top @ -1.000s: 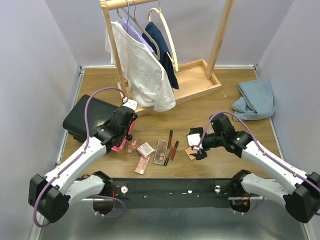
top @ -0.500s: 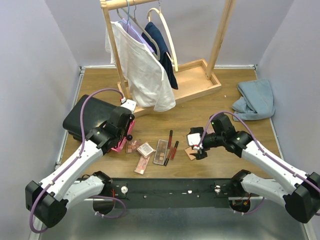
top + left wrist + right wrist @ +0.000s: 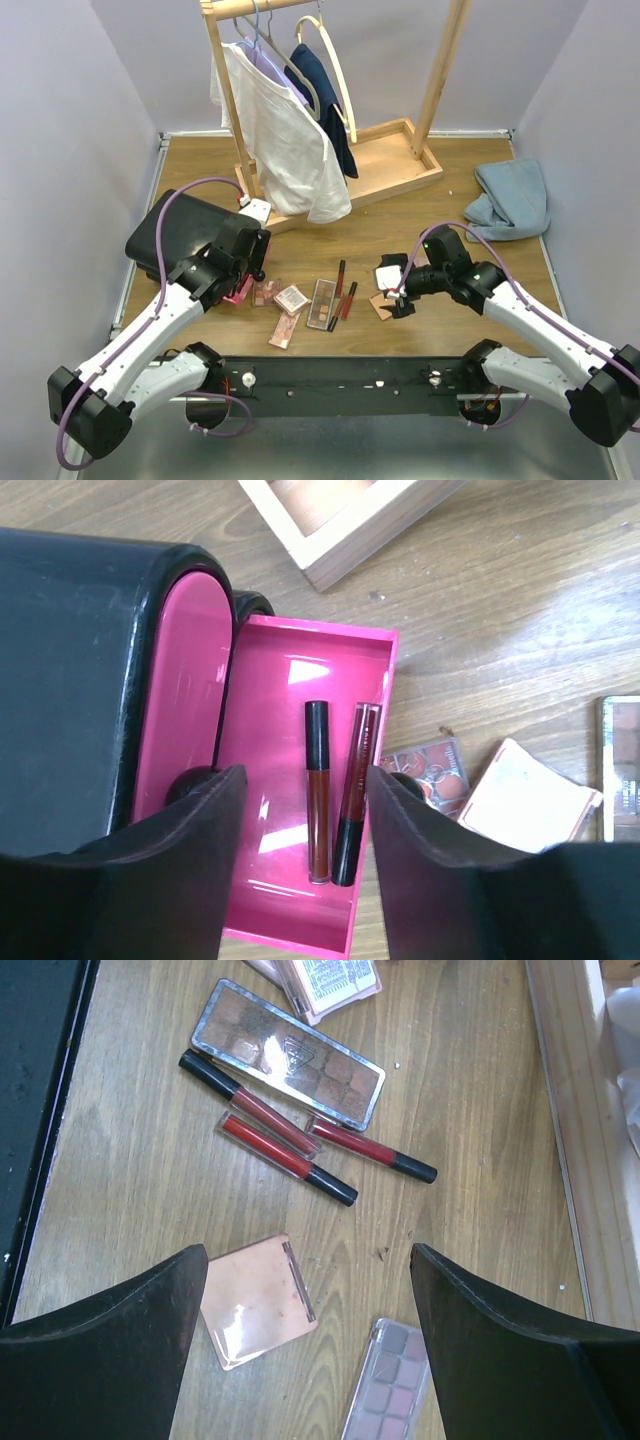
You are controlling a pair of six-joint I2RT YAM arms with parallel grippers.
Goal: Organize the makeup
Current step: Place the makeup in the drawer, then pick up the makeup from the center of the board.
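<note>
The black case (image 3: 70, 680) has a pink drawer (image 3: 270, 680) pulled out, and two slim dark-red tubes (image 3: 318, 790) (image 3: 350, 795) lie side by side in it. My left gripper (image 3: 303, 810) hangs open above them, holding nothing. Beside the drawer are a small palette (image 3: 435, 770) and a peach compact (image 3: 525, 800). My right gripper (image 3: 310, 1260) is open over another peach compact (image 3: 255, 1300) and a purple palette (image 3: 390, 1385), touching neither. Farther off lie a long palette (image 3: 290, 1055) and three red tubes (image 3: 285, 1160). From above, the left gripper (image 3: 250, 270) and right gripper (image 3: 395, 290) flank the makeup.
A wooden clothes rack (image 3: 390, 160) with a white shirt (image 3: 285, 140) stands at the back. A blue cloth (image 3: 512, 200) lies at the back right. Another flat palette (image 3: 285, 330) lies near the black rail (image 3: 340, 380) at the front edge.
My left gripper has opened wider and its arm has shifted slightly to the left. The right arm and the makeup on the table have not moved.
</note>
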